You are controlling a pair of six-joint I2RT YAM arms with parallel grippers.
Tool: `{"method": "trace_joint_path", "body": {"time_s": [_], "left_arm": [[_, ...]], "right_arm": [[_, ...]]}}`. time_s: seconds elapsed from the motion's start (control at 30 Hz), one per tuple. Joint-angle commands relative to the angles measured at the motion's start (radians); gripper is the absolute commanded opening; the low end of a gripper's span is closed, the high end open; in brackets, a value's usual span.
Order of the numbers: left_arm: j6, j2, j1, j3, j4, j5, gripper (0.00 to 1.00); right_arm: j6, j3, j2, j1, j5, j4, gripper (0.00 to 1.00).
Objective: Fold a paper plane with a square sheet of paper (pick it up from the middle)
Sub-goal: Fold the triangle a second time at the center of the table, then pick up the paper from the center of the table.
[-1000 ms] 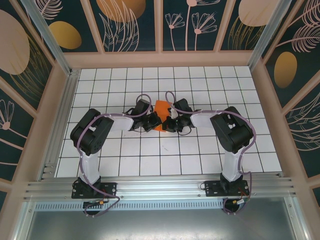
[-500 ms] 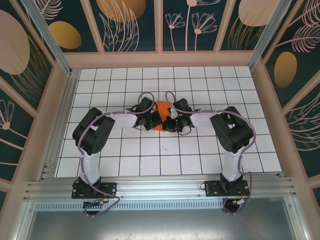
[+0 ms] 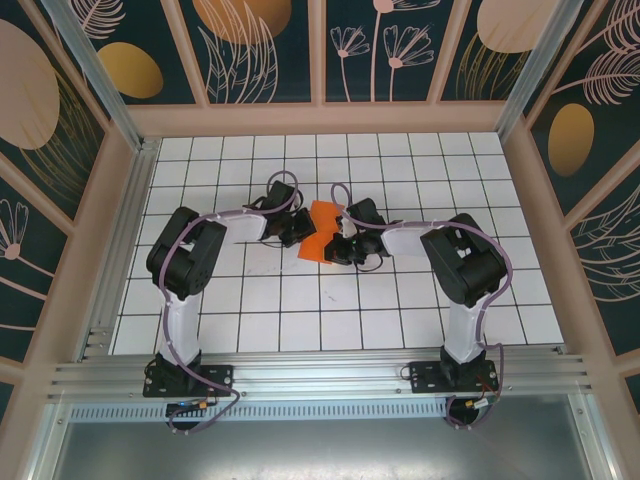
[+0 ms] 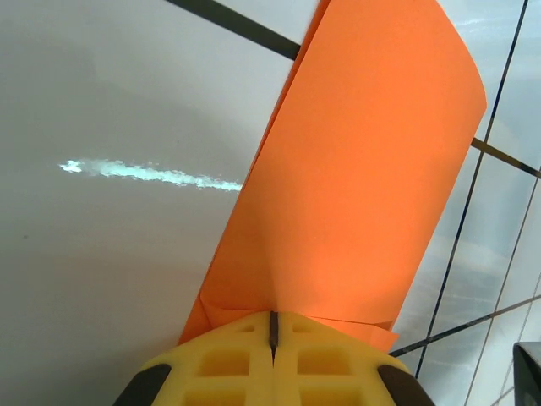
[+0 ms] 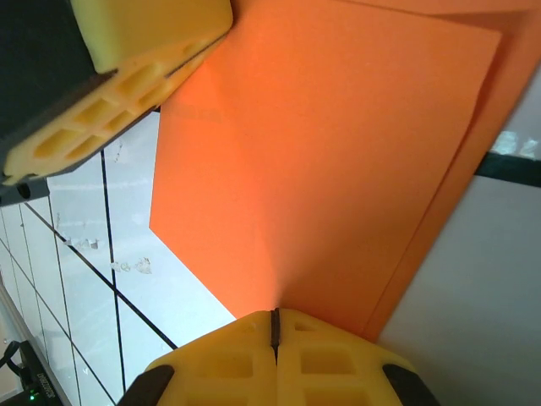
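Note:
The square sheet of paper (image 3: 322, 230) is bright orange and folded over into layers, lying on the white grid table between the two grippers. It reads as a layered band, not a dart shape. My left gripper (image 3: 302, 228) presses on it near its left edge; in the left wrist view the yellow fingers (image 4: 220, 364) are shut over the paper (image 4: 363, 169), with a folded flap beside them. My right gripper (image 3: 340, 246) pinches the opposite edge, and in the right wrist view it (image 5: 273, 315) is shut on the sheet (image 5: 330, 161). The left fingers (image 5: 127, 76) show top left there.
The white grid table (image 3: 350, 310) is ringed by a tan frame and patterned walls (image 3: 320, 50). An aluminium rail (image 3: 320, 370) carrying both arm bases runs along the near edge. Both forearms reach inward and meet near the table's middle.
The left gripper has moved away from the arm bases and slightly left, sliding across the paper and uncovering more of it. The right gripper has stayed put.

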Motion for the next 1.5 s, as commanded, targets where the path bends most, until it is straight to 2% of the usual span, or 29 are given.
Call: {"method": "trace_joint_path", "body": {"time_s": [0.0,0.1,0.4,0.57,0.73,0.83,1.17,1.37,1.47], "left_arm": [[0.05,0.066,0.076,0.014,-0.016,-0.17,0.0],[0.063,0.066,0.102,0.026,-0.014,-0.178,0.0],[0.14,-0.046,0.134,0.104,-0.026,-0.185,0.17],[0.13,-0.163,0.134,0.013,-0.006,-0.178,0.27],[0.112,-0.278,0.134,-0.144,0.047,-0.148,0.37],[0.107,-0.328,0.133,-0.221,0.084,-0.112,0.42],[0.072,-0.38,0.13,-0.369,0.168,-0.048,0.57],[0.04,-0.391,0.123,-0.409,0.259,0.028,0.6],[0.035,-0.393,0.104,-0.418,0.303,0.074,0.62]], "right_arm": [[-0.032,-0.096,0.09,0.007,0.115,-0.257,0.0],[-0.032,-0.092,0.085,0.007,0.116,-0.26,0.0],[-0.024,-0.029,0.018,0.007,0.07,-0.242,0.01],[-0.017,0.08,-0.106,0.009,0.027,-0.182,0.16],[-0.022,0.137,-0.188,-0.013,0.128,-0.178,0.45],[-0.044,0.137,-0.168,-0.051,0.162,-0.178,0.51],[-0.136,0.19,-0.03,-0.091,0.05,-0.153,0.52],[-0.14,0.209,0.036,-0.098,0.006,-0.139,0.39],[-0.12,0.185,0.049,-0.114,-0.054,-0.086,0.24]]}}
